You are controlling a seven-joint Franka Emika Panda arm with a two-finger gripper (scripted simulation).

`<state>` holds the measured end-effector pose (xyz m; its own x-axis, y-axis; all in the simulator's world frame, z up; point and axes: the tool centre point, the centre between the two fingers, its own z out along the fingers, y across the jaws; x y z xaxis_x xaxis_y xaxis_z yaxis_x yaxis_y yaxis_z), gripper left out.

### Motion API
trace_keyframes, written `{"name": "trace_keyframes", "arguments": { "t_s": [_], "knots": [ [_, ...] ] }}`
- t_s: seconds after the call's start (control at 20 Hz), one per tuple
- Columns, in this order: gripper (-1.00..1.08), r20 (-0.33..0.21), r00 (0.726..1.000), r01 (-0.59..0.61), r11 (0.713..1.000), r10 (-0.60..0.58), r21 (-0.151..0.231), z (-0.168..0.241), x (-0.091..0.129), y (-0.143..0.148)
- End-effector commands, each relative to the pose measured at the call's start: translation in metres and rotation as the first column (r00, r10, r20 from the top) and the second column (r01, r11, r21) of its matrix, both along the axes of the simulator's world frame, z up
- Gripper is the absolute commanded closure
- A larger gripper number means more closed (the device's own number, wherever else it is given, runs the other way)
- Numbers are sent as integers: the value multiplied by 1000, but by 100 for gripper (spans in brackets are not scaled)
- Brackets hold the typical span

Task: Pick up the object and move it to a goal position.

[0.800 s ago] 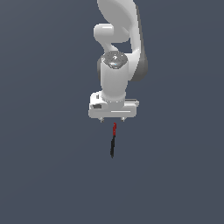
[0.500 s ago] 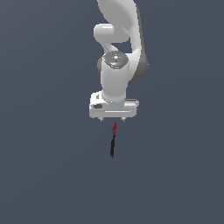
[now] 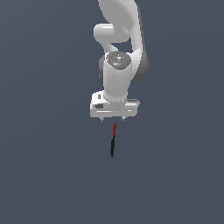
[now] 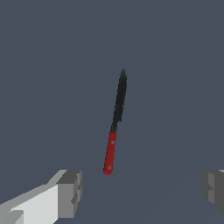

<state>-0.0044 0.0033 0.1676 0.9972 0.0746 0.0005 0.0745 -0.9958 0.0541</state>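
The object is a thin knife-like stick (image 3: 113, 141) with a black blade and a red handle end. It lies flat on the grey floor. In the exterior view its red end points toward my gripper (image 3: 113, 119), which hangs just behind it and above the floor. In the wrist view the object (image 4: 115, 122) lies ahead of the two fingertips (image 4: 70, 192), which stand wide apart. The gripper is open and holds nothing. It does not touch the object.
The plain grey floor (image 3: 52, 175) fills both views. The white arm (image 3: 118, 48) rises behind the gripper in the exterior view. No other object shows.
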Motion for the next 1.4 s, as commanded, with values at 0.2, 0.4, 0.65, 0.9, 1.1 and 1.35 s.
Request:
{"name": "trace_keyframes", "arguments": {
  "t_s": [0.2,0.4,0.65,0.9,1.1,1.35],
  "knots": [
    [-92,0,1000,17,1000,-17,6,-11,3,1],
    [-92,0,999,45,999,-45,16,-28,9,2],
    [-92,-1,995,98,995,-98,34,-62,17,3],
    [-92,-3,990,144,988,-144,47,-91,23,4],
    [-92,-4,986,165,985,-165,52,-105,24,5],
    [-92,-6,985,170,984,-170,53,-109,24,5]
  ]
}}
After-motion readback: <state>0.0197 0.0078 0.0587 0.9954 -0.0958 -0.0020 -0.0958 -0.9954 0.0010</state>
